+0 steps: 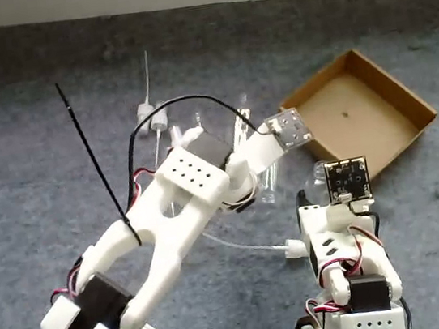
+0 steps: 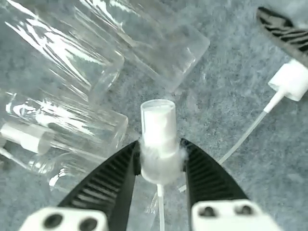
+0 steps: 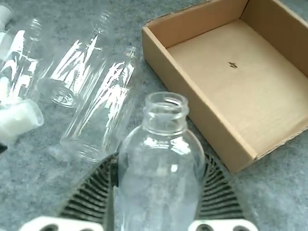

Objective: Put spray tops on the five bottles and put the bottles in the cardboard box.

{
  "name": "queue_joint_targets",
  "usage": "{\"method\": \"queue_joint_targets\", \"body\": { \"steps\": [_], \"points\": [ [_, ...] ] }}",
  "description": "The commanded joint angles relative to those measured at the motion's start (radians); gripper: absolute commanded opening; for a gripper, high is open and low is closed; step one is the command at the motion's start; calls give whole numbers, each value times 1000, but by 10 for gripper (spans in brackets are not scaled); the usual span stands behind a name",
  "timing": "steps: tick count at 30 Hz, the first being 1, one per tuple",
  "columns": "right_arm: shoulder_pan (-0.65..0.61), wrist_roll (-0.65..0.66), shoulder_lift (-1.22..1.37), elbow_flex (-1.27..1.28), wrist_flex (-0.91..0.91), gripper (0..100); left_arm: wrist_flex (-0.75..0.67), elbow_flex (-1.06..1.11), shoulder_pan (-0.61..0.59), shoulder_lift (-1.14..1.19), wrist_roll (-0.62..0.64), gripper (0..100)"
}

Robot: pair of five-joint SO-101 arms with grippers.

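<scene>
At the near edge, the right arm (image 1: 342, 253) stands folded and short, its wrist pointing away toward the box. The right claw (image 3: 161, 163) is clenched around the body of an open-necked bottle (image 3: 161, 183), which it holds with the neck facing the box. Just beside this arm a loose spray top (image 1: 295, 246) lies on the grey, carpet-like surface (image 1: 22, 159), its thin tube trailing off to the side.

The left arm (image 1: 183, 194) stretches from the near left corner diagonally to the middle of the surface. The left claw (image 2: 160, 149) is closed on a white capped spray top (image 2: 158, 127), whose tube hangs down between the fingers. It is close above three clear lying bottles (image 2: 62, 120), which sit side by side next to the box.

Farther right, the cardboard box (image 1: 361, 124) rests open on the surface. Two more spray tops (image 1: 151, 113) lie beyond the left arm, and a thin black strip (image 1: 92, 158) sticks up over it.
</scene>
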Motion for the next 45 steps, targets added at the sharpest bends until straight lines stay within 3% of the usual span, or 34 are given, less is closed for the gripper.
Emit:
{"method": "queue_joint_targets", "body": {
  "steps": [1,6,11,18,27,31,35,39,45],
  "points": [
    [1,-14,-13,-8,-28,70,5,-13,8,-136,6,5],
    [-1,-14,-13,-8,-35,70,5,-13,7,-311,6,5],
    [-21,-14,-10,-7,-203,70,5,-8,7,-503,6,5],
    [-225,-14,-12,-7,-255,70,5,-4,5,-691,14,5],
    [-381,-14,-10,-7,-375,67,-126,1,-202,-777,371,7],
    [-449,-14,-12,10,-426,67,-158,-2,-209,-780,454,7],
    [-484,-14,-13,127,-590,67,-163,-13,-209,-782,519,7],
    [-489,-14,-4,265,-727,67,-285,8,-209,-840,523,5],
    [-487,-14,-13,283,-719,67,-669,173,-209,-932,525,5]
  ]
}}
